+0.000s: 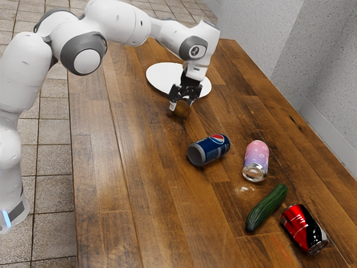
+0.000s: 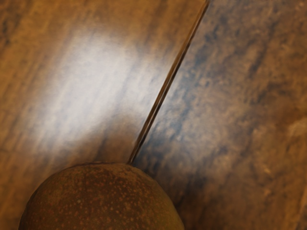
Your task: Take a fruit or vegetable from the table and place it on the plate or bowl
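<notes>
Our white arm (image 1: 128,25) reached in from the exterior view's left, across the dark brown plank table (image 1: 139,184), and our black two-finger gripper (image 1: 182,105) pointed down just in front of the flat round white plate (image 1: 162,75). Between its fingers sat the small round brown speckled fruit (image 1: 182,110), and as far as we could make out the fingers pinched it from two sides. We could not tell whether it rested on the wood or hung just clear of it. It lay just beside the plate's near rim, not on the plate. In the wrist view the same fruit (image 2: 100,199) bulged up close under our hand, with a seam between two table planks (image 2: 230,120) running away from it. Well apart from the gripper, toward the exterior view's right, a blue cola can (image 1: 211,149) lay on its side, and near it lay a pink metal can (image 1: 256,159). Beyond those a long dark green cucumber (image 1: 267,207) lay on the table, just beside a red can (image 1: 302,228) tipped over near the table's edge.
</notes>
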Controlling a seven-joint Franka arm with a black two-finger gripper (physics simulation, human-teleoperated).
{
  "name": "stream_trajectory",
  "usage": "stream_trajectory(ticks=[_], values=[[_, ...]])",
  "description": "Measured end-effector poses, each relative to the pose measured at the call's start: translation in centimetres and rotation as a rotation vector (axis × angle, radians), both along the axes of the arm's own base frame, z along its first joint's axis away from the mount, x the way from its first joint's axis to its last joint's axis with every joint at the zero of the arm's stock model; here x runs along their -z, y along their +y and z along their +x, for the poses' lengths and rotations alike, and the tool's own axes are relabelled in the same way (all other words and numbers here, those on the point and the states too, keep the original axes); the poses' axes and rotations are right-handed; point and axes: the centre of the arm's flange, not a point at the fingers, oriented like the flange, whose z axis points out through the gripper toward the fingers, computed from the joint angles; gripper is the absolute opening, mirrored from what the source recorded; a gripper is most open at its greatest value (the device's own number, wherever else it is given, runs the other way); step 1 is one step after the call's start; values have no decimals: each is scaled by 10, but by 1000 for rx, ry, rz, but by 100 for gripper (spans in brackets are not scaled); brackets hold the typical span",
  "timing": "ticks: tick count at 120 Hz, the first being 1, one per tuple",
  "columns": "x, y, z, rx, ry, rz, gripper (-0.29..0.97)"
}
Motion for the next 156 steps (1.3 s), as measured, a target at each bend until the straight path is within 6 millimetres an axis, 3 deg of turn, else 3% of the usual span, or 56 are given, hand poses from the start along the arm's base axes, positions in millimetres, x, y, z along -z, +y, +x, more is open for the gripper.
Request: stream_trajectory(ticks=[19,52,69,88,96,110,118,125,145,156], values=[[3,0,1,-1,-4,-1,65],[-2,-2,3,-10,-25,-2,19],[-13,-5,7,-8,-53,8,8],[-46,0,13,-8,-117,41,10],[-63,13,10,-19,-142,71,10],[-110,63,4,-64,-220,153,11],[-120,89,4,-83,-244,187,12],[-118,107,2,-95,-243,201,12],[-85,150,-2,-108,-227,221,11],[-77,160,-1,-97,-237,234,11]])
